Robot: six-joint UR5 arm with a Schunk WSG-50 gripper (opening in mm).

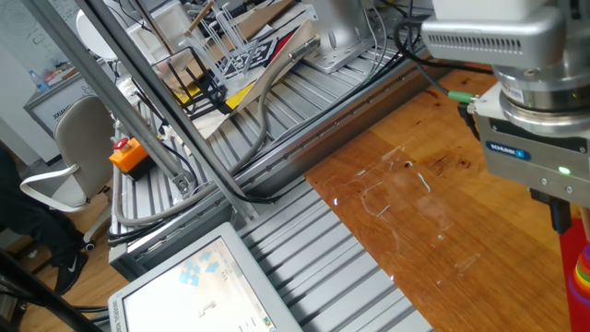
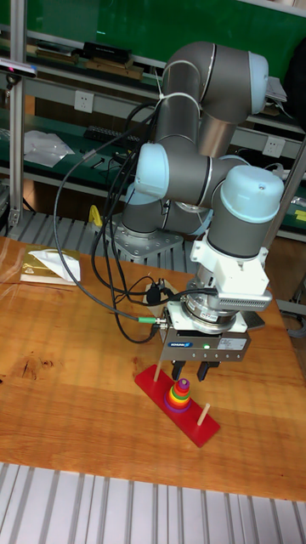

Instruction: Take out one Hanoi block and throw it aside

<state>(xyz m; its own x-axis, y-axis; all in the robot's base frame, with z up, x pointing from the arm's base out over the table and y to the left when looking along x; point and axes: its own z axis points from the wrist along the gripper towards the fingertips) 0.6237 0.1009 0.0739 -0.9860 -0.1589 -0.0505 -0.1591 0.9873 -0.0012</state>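
Observation:
In the tall fixed view my gripper point(image 2: 190, 372) hangs open just above a cone of stacked rainbow-coloured rings point(image 2: 178, 394). The rings sit on the middle peg of a red base point(image 2: 194, 422). One finger stands on each side of the stack's tip, with nothing held between them. The Hanoi block is the small ring at the tip of the stack. In the fixed view only the gripper body point(image 1: 539, 152) and one dark finger point(image 1: 560, 218) show at the right edge, above the rings point(image 1: 581, 273) and the red base point(image 1: 570, 242).
Bare wooden pegs stand at the base's two ends point(image 2: 156, 367) point(image 2: 202, 414). The wooden table point(image 2: 76, 399) carries a gold packet with a crumpled white wrapper on top at far left. Cables point(image 2: 127, 310) trail from the arm. A metal slatted frame point(image 1: 304, 249) borders the table.

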